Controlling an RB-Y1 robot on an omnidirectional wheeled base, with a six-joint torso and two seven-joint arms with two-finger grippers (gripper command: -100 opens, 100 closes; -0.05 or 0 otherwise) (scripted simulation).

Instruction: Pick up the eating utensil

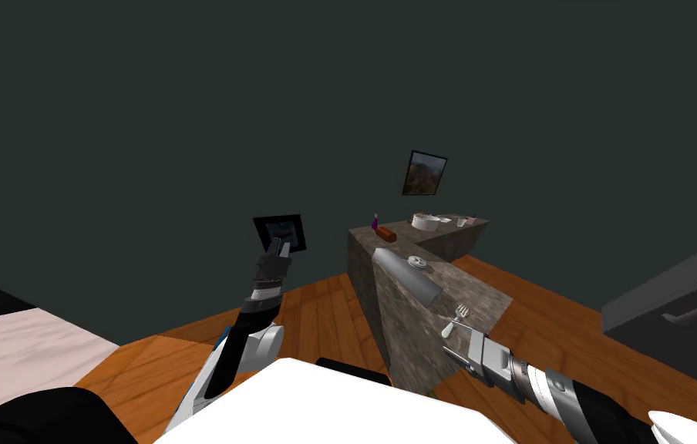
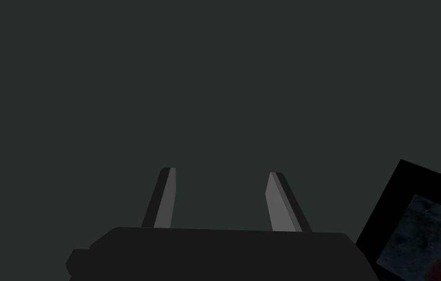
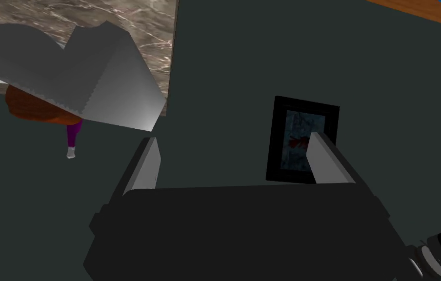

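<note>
Head view: small silver fork with white handle (image 1: 456,318) lies at the near end of the mottled brown stone counter (image 1: 486,297), just beside the right gripper (image 1: 456,343), fingers apart. Left gripper (image 1: 284,245), raised at left, fingers apart.

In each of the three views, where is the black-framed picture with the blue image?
Head view: black-framed picture on the dark wall, just behind the left end effector.
Left wrist view: picture beside the left end effector's dark body, off to one side.
Right wrist view: picture beyond the right end effector, one finger overlapping its frame.
Shared landmark: the dark wall.
</note>
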